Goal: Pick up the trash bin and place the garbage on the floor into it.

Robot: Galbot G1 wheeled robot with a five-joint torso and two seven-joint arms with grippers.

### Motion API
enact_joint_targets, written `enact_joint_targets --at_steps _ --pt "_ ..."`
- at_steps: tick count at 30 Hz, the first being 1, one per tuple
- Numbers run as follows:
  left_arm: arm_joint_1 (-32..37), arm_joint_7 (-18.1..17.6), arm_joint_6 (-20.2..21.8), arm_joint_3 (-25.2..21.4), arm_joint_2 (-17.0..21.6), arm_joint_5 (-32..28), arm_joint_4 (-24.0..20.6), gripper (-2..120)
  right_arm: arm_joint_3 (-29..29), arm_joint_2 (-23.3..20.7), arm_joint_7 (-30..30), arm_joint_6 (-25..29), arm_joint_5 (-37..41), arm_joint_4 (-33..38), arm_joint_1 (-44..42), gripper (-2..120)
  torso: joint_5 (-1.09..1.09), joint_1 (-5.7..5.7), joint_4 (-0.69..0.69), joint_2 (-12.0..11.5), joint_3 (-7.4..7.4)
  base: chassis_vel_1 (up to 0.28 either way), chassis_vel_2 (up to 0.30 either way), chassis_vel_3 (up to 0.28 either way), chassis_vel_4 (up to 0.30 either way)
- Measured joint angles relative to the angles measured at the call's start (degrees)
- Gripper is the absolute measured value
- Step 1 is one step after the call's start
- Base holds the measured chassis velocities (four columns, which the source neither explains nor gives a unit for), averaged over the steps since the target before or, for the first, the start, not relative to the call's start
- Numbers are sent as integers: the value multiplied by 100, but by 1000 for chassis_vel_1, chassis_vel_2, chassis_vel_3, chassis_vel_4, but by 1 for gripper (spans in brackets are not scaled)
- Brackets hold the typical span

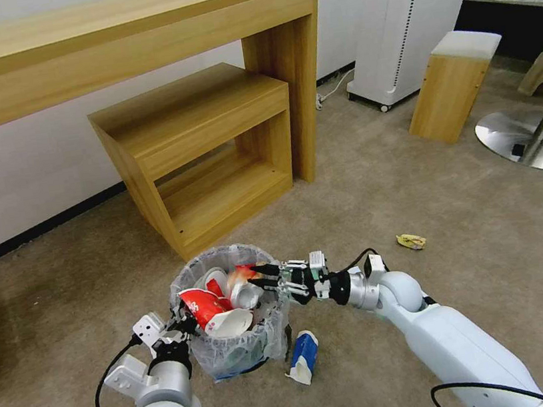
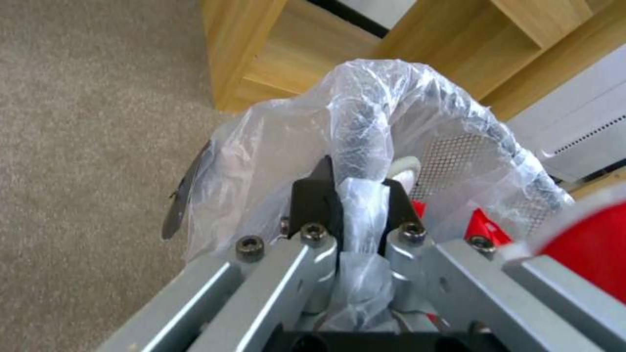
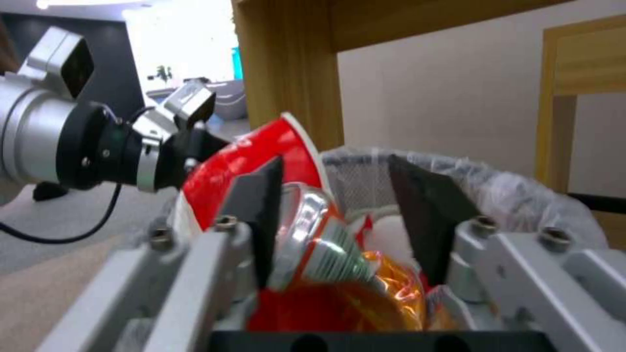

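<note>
The trash bin [image 1: 207,355] stands on the beige floor [image 1: 420,209], its bag-covered rim [image 2: 391,98] pinched by my left gripper [image 2: 359,181], which is shut on its near-left side [image 1: 182,324]. It holds red-white cups [image 1: 201,304] and other litter. My right gripper [image 1: 261,275] reaches over the bin from the right and is open [image 3: 334,161]. A crushed orange can [image 3: 320,244], just let go, drops into the bin beyond its fingertips. A blue-white cup [image 1: 304,357] lies on the carpet beside the bin, and a yellow wrapper [image 1: 411,241] lies farther right.
A low wooden shelf unit [image 1: 204,152] stands just behind the bin under a long wooden desk [image 1: 114,43]. At the right are a wooden stool [image 1: 454,87], a white appliance [image 1: 407,16] and a round metal table base [image 1: 533,146]. Open carpet lies to the right.
</note>
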Motion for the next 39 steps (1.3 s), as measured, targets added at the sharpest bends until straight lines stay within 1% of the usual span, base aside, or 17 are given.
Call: enact_joint_targets --at_steps 3,4,5,8,9,11,12,13,14,16,17,19,22,25,29,34,39 --pt "13 -3 5 -18 9 6 -35 3 98 -1 -8 1 -24 75 -55 61 0 0 1 0 0 0 0 0 0" --pt "13 -3 5 -18 9 6 -35 3 98 -1 -8 1 -24 75 -55 61 0 0 1 0 0 0 0 0 0" --pt "14 -5 7 -110 48 -32 -45 3 285 14 161 25 -23 241 -127 68 0 0 2 0 0 0 0 0 0" --pt "-25 -16 19 -410 155 -241 -71 3 811 -23 1779 44 -192 906 -464 82 -1 0 1 0 0 0 0 0 0" --pt "-25 -16 19 -410 155 -241 -71 3 811 -23 1779 44 -192 906 -464 82 -1 0 1 0 0 0 0 0 0" --pt "-75 -33 41 -596 218 -379 -110 3 1235 -35 2863 18 -381 1260 -699 91 0 0 1 0 0 0 0 0 0" --pt "-100 -48 59 -687 242 -454 -134 3 1414 -47 3178 22 -438 1376 -797 96 0 0 2 0 -1 0 0 0 0" --pt "-100 -48 59 -687 242 -454 -134 3 1414 -47 3178 22 -438 1376 -797 96 0 0 2 0 -1 0 0 0 0" --pt "-129 -72 85 -801 265 -546 -165 3 1636 -82 3544 45 -465 1519 -933 98 0 0 2 0 -1 0 0 0 0" --pt "-166 -98 115 -968 298 -655 -198 3 1979 -217 4137 69 -465 1797 -1257 100 -1 0 2 0 0 0 0 0 0" --pt "-166 -98 115 -968 298 -655 -198 3 1979 -217 4137 69 -465 1797 -1257 100 -1 0 2 0 0 0 0 0 0" --pt "-181 -107 130 -1169 341 -736 -242 3 2405 -293 4629 104 -558 2095 -1777 100 0 0 -1 0 -1 0 0 0 0" --pt "-178 -102 131 -1314 374 -771 -278 3 2716 -218 4765 189 -709 2253 -2215 100 0 0 -1 0 -1 0 0 0 0" --pt "-163 -48 112 -1524 417 -768 -299 3 3193 -22 4755 495 -871 2401 -2813 100 0 0 0 0 -1 0 0 0 0" --pt "-143 -21 62 -1629 425 -768 -324 3 3423 30 4670 758 -966 2394 -3110 100 -1 0 0 0 -1 0 0 0 0" --pt "-92 -18 19 -1706 427 -784 -345 3 3483 136 4621 866 -1011 2378 -3252 100 0 0 1 0 -1 0 0 0 0" --pt "-45 -17 5 -1785 442 -856 -377 3 3327 277 4625 829 -1073 2351 -3273 100 -1 0 1 1 -1 0 0 0 0"
